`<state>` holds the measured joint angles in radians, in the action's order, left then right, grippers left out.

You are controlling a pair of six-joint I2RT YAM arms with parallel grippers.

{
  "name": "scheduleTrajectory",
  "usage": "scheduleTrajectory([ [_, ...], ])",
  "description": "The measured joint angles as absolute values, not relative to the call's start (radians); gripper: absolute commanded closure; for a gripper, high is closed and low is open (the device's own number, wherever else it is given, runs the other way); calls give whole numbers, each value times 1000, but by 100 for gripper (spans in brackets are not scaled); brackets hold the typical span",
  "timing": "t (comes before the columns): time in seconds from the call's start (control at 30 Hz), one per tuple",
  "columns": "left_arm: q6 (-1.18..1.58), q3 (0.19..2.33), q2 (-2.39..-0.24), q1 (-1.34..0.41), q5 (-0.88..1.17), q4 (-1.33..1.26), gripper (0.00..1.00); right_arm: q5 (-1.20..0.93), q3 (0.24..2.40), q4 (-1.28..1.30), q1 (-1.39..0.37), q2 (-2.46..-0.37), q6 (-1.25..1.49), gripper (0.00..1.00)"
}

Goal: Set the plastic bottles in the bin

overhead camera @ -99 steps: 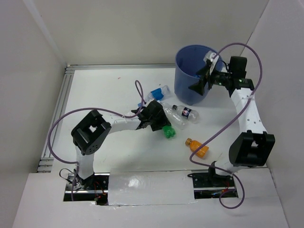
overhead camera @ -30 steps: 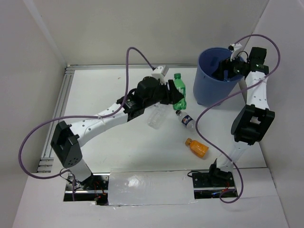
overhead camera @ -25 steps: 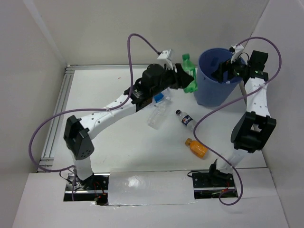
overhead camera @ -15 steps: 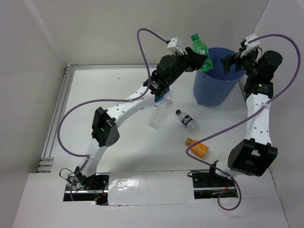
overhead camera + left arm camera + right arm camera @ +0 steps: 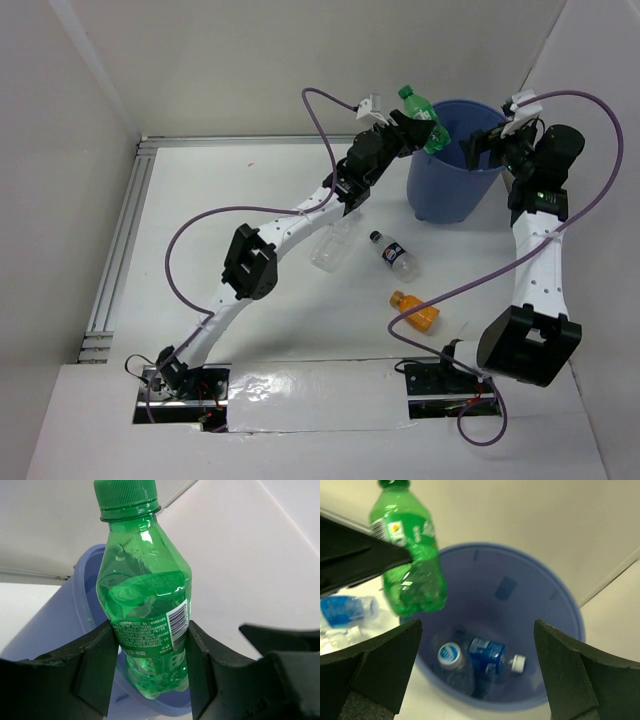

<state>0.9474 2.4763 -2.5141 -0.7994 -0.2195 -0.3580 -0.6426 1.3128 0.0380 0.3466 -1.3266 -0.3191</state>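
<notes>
My left gripper (image 5: 413, 128) is shut on the green bottle (image 5: 424, 108) and holds it upright in the air over the left rim of the blue bin (image 5: 450, 195). In the left wrist view the black fingers (image 5: 98, 666) press on the bottle's label (image 5: 145, 595), with the bin's wall (image 5: 60, 625) below. My right gripper (image 5: 488, 142) is open and empty above the bin's right side. The right wrist view looks into the bin (image 5: 520, 600), where two blue-labelled clear bottles (image 5: 492, 655) lie. The green bottle (image 5: 412, 555) hangs at its left rim.
On the table lie a clear bottle (image 5: 330, 246), a dark-labelled bottle (image 5: 394, 254) and a short orange bottle (image 5: 416, 312). A blue-labelled clear bottle (image 5: 345, 610) shows left of the bin. White walls stand close behind and to the right of the bin.
My left arm has lifted the green bottle off the table and carried it up and right to the bin's rim. My right gripper has risen from the bin's edge.
</notes>
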Motion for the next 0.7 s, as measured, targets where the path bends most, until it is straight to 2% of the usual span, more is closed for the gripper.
scheduleTrajectory([
  [0.03, 970, 2476, -2524, -799, -223, -368, 66, -643, 1296, 45, 347, -1313, -319, 1],
  [0.07, 974, 2476, -2524, -798, -223, -369, 66, -644, 1282, 52, 347, -1299, -319, 1],
  [0.1, 976, 2476, -2524, -797, -222, -368, 58, -643, 1272, 54, 347, -1287, -320, 1],
  [0.13, 976, 2476, -2524, -797, -222, -368, 48, -643, 1261, 57, 347, -1277, -320, 1],
  [0.17, 975, 2476, -2524, -797, -220, -368, 28, -644, 1249, 57, 347, -1264, -320, 1],
  [0.27, 971, 2476, -2524, -797, -211, -367, 4, -645, 1232, 64, 347, -1245, -318, 1],
  [0.3, 971, 2476, -2524, -797, -208, -368, 1, -645, 1232, 64, 347, -1244, -318, 1],
  [0.57, 960, 2476, -2523, -788, -189, -368, 1, -697, 1235, 115, 347, -1244, -360, 1],
  [0.7, 899, 2343, -2434, -772, -175, -367, 1, -779, 1316, 270, 347, -1294, -487, 1],
])
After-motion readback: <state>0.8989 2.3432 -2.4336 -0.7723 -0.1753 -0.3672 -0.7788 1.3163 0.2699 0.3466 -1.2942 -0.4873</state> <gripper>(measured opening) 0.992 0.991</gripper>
